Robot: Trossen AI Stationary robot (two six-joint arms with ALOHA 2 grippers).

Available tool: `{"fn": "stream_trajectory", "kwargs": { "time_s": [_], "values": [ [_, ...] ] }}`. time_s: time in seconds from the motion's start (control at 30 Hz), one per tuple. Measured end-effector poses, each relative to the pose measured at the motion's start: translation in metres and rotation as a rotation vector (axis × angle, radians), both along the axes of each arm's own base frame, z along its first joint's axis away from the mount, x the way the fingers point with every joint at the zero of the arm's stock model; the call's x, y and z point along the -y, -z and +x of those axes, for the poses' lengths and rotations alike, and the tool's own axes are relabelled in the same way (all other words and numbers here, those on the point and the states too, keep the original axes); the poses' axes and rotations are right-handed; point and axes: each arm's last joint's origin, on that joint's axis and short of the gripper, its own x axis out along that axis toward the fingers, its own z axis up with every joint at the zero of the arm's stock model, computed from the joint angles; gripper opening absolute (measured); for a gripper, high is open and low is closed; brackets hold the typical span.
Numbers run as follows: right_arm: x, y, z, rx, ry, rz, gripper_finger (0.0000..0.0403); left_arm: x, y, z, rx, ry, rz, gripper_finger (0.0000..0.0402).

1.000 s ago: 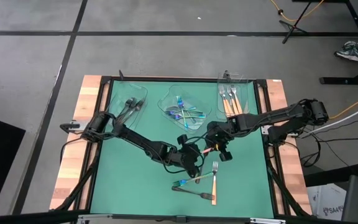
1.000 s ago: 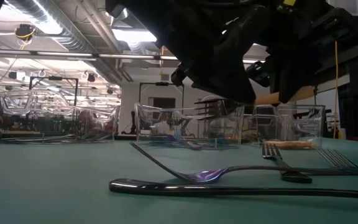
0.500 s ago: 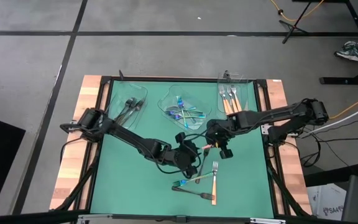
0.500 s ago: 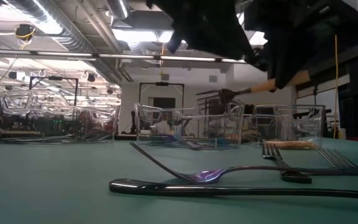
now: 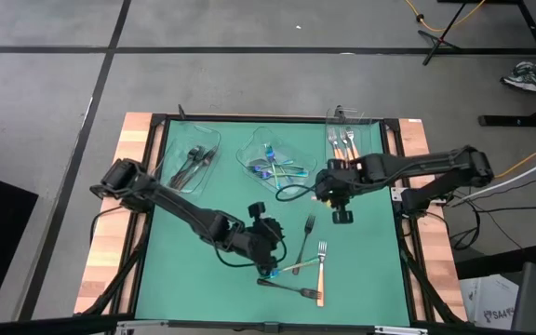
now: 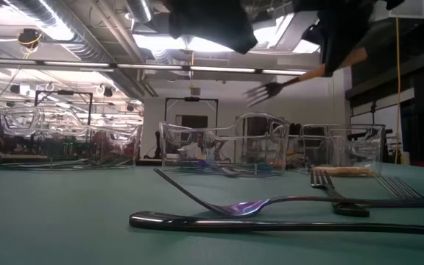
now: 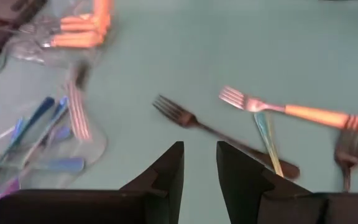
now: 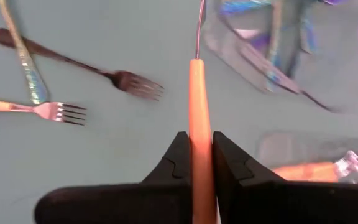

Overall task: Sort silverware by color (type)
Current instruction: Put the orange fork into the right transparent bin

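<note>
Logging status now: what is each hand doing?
Left hand: open, empty.
Right hand: closed on the orange-handled silver fork.

Three clear trays [image 5: 270, 160] along green mat [image 5: 203, 270] far edge; sneaker [image 5: 527, 76] on floor.

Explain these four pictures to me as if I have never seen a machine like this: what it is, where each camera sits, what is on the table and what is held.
This is a robot with two dark arms working over a green table. One picture looks straight down, one looks level across the table top, and two come from cameras on the wrists.

At the far edge stand three clear trays: dark forks, blue-purple utensils, orange-handled forks. Four loose pieces lie on the mat.

The right end effector is shut on an orange-handled fork, lifted clear of the table. The left end effector is open and empty, above the loose pieces.
</note>
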Motion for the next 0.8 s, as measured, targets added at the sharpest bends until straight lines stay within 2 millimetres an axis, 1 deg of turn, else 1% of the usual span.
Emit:
{"fn": "stream_trajectory", "kwargs": {
  "time_s": [0.17, 0.27, 0.33, 0.43, 0.6, 0.7, 0.8],
  "values": [
    [0.004, -0.022, -0.014, 0.018, 0.093, -0.073, 0.0012, 0.008, 0.004, -0.009, -0.059, 0.008, -0.002, 0.0089],
    [0.008, -0.034, -0.026, 0.055, 0.151, -0.119, 0.0012, 0.011, 0.004, -0.01, -0.06, 0.016, -0.002, 0.0089],
    [0.015, -0.041, -0.037, 0.074, 0.212, -0.135, 0.0014, 0.012, 0.004, -0.011, -0.06, 0.02, -0.002, 0.0089],
    [0.03, -0.051, -0.054, 0.104, 0.345, -0.169, 0.0013, 0.012, 0.004, -0.01, -0.058, 0.019, -0.002, 0.0089],
    [0.061, -0.065, -0.078, 0.177, 0.567, -0.239, 0.0012, 0.009, 0.004, -0.009, -0.057, 0.009, -0.003, 0.0089],
    [0.08, -0.069, -0.089, 0.194, 0.677, -0.254, 0.0014, 0.007, 0.005, -0.008, -0.057, 0.004, -0.002, 0.0089],
    [0.099, -0.068, -0.096, 0.176, 0.773, -0.27, 0.0013, 0.006, 0.005, -0.007, -0.057, 0.002, -0.003, 0.0089]
  ]
}}
